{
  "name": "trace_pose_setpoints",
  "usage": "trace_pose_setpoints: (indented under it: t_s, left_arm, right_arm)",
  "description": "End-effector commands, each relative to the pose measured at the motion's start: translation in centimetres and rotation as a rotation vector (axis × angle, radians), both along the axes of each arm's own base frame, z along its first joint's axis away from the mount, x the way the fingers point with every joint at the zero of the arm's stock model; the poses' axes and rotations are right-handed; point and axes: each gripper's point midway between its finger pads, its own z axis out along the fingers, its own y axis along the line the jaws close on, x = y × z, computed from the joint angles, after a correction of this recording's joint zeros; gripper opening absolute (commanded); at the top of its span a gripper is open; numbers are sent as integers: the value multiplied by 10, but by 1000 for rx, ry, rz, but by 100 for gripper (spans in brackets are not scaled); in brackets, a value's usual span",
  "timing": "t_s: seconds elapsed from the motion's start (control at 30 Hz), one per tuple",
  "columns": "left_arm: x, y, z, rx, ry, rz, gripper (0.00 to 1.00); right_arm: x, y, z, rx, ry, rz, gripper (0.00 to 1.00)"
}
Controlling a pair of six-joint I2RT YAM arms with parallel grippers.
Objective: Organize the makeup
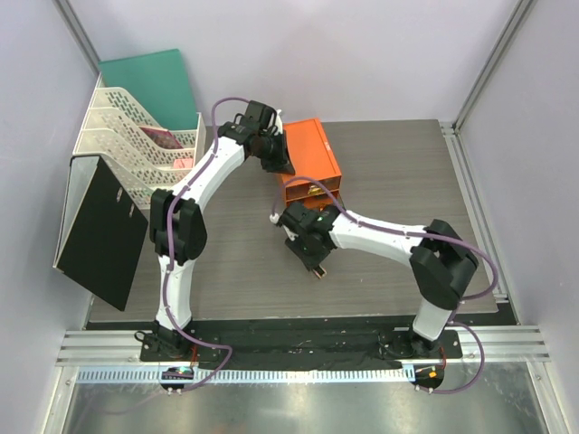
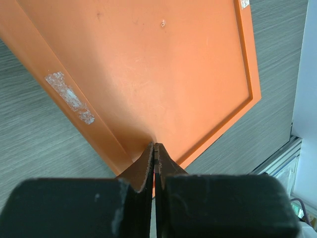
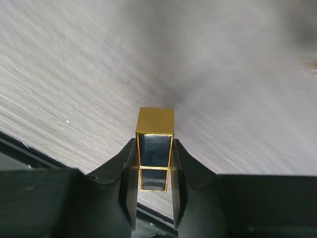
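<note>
My right gripper (image 3: 154, 151) is shut on a black-and-gold lipstick case (image 3: 154, 144), which stands between the fingers with its gold end pointing away, held above the grey table. In the top view the right gripper (image 1: 314, 256) is in front of the orange drawer box (image 1: 308, 163), and the case is hard to make out there. My left gripper (image 2: 154, 148) is shut and empty, its tips resting on the box's orange top (image 2: 148, 69); in the top view it (image 1: 279, 161) sits at the box's left edge. A gold makeup item is in view in the box's open drawer.
The box's bottom drawer (image 1: 312, 190) is pulled open toward the front. A white tiered file rack (image 1: 136, 145), a green folder (image 1: 154, 81) and a black binder (image 1: 99, 231) stand at the left. Aluminium frame rails (image 1: 479, 72) border the table (image 1: 398, 181).
</note>
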Motion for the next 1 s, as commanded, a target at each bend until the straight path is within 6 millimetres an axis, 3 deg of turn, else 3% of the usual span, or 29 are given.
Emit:
trace_pose_setpoints:
  t_s: [0.0,0.17,0.2,0.27,0.3,0.33,0.5,0.63,0.67,0.7,0.73,0.83,0.97]
  left_arm:
    - [-42,51,-83,269,250,3,0]
    - [-43,51,-80,262,247,-2,0]
    - [-42,50,-80,262,243,-3,0]
    - [-42,50,-79,260,241,-3,0]
    - [-42,50,-79,261,241,-4,0]
    - [-42,50,-77,260,237,-4,0]
    - [-41,49,-75,256,233,-8,0]
    - [-40,48,-71,250,229,-7,0]
    - [-41,48,-71,253,229,-9,0]
    - [-40,48,-70,250,224,-10,0]
    - [-40,49,-70,252,226,-8,0]
    - [-41,49,-70,253,228,-9,0]
    - [-41,49,-71,253,230,-10,0]
  right_arm:
    - [72,20,94,127,-380,-137,1]
    - [120,18,133,116,-539,-236,1]
    - [128,18,125,94,-534,-249,1]
    - [146,20,132,97,-553,-282,1]
    - [151,20,121,69,-537,-285,1]
    - [159,23,126,72,-552,-295,1]
    - [176,28,113,38,-549,-307,2]
    - [185,27,98,-2,-528,-337,8]
    - [184,27,94,-4,-521,-343,26]
    - [184,26,93,-7,-518,-349,35]
    - [183,24,91,-13,-518,-359,54]
    - [181,20,91,-13,-520,-383,72]
    - [177,11,101,-10,-543,-416,75]
